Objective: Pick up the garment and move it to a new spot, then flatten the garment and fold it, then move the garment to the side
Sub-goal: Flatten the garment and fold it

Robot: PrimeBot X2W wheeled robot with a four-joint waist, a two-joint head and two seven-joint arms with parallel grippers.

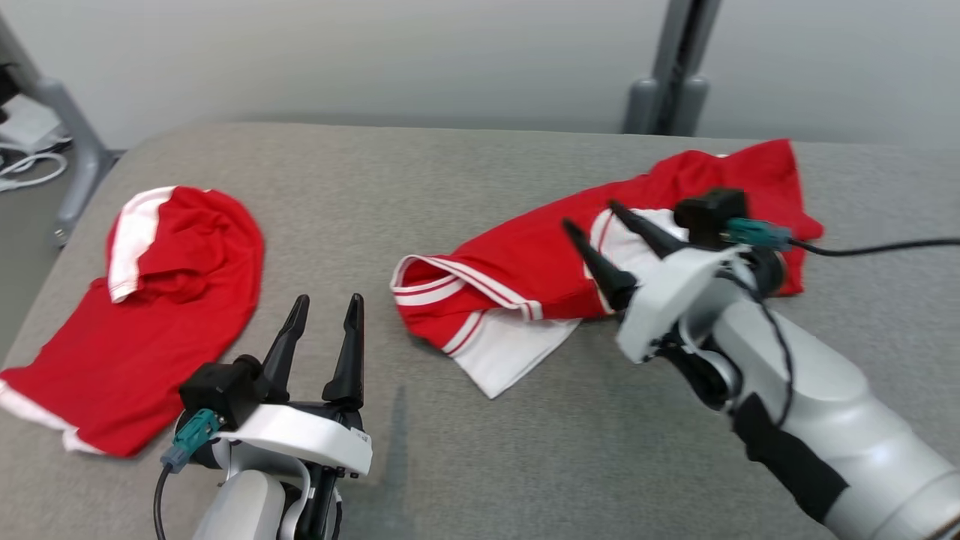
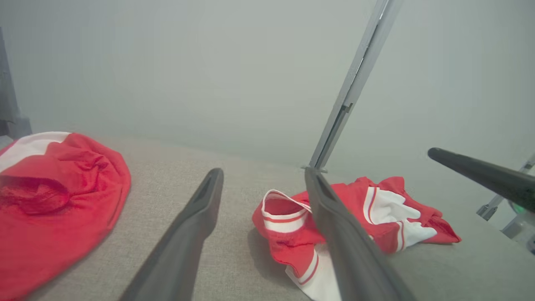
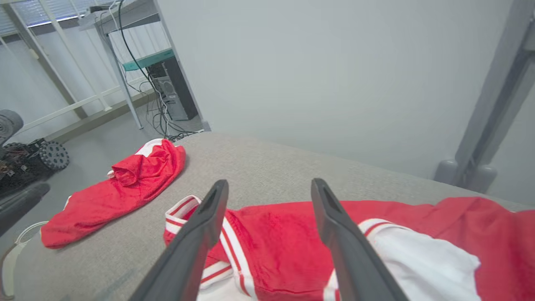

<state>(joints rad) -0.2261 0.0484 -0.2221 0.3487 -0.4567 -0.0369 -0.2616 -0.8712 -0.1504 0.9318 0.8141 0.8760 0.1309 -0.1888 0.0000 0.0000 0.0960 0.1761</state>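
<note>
A crumpled red garment with white panels and striped trim lies right of the middle of the grey table. My right gripper hovers open just above it, fingers apart and empty. The right wrist view has those fingers spread over the red cloth. My left gripper stands open near the front of the table, left of the garment, holding nothing. Past its own open fingers, the left wrist view takes in the garment and one finger of the right gripper.
A second red garment with a white band lies at the table's left edge. A grey post stands behind the table. Cables and a desk with a computer are on the floor side, left.
</note>
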